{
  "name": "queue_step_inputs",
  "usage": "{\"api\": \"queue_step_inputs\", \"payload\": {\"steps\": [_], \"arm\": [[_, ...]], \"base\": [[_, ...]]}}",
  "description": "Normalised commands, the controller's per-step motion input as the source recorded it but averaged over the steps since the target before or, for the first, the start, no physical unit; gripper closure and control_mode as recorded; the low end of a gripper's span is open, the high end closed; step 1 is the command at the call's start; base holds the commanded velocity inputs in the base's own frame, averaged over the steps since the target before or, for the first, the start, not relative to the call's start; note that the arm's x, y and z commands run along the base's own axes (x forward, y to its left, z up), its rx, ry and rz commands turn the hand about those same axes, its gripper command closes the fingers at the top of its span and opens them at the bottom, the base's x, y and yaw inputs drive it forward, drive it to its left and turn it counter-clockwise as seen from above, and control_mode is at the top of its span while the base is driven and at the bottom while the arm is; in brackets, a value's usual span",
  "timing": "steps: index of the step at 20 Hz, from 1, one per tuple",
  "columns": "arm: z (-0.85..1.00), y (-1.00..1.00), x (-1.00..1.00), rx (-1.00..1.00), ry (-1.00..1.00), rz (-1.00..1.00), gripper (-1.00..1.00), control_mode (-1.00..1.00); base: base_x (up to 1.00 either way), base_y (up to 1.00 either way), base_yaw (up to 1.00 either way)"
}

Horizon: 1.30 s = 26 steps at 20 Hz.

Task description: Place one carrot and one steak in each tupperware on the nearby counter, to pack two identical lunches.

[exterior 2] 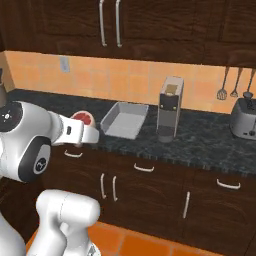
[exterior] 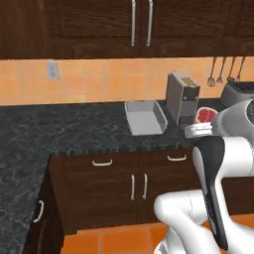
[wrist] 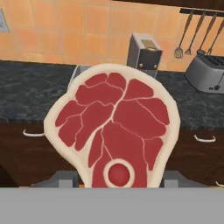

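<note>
The gripper (wrist: pixel 118 181) holds a steak (wrist: pixel 114 127) upright in the air before the surface's (exterior: pixel 74 129) front edge; one grey tray (exterior: pixel 145 117) sits on the surface beside a tall silver appliance (exterior: pixel 181 96).

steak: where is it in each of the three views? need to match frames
Left base view: steak at the right edge, mid-height, behind the arm's wrist.
Right base view: steak left of centre, at the end of the arm, beside the grey tupperware.
Hand view: steak upright at centre, close to the camera.
Shared landmark: the tall grey appliance on the counter.
</note>
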Motion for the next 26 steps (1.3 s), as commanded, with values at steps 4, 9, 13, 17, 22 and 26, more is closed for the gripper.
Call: {"api": "queue_step_inputs", "payload": {"steps": [4,9,13,17,22,26], "arm": [[0.0,0.0,0.0,0.0,0.0,0.0,1.0,1.0],[0.0,0.0,0.0,0.0,0.0,0.0,1.0,1.0],[0.0,0.0,0.0,0.0,0.0,0.0,1.0,1.0],[0.0,0.0,0.0,0.0,0.0,0.0,1.0,1.0],[0.0,0.0,0.0,0.0,0.0,0.0,1.0,1.0],[-0.96,0.14,0.22,0.08,0.11,0.0,1.0,-1.0]], "base": [[0.93,0.32,-0.25],[0.81,0.19,-0.12],[0.7,0.32,-0.02],[0.16,0.07,0.0],[0.0,0.11,0.0],[0.0,0.0,0.0]]}}
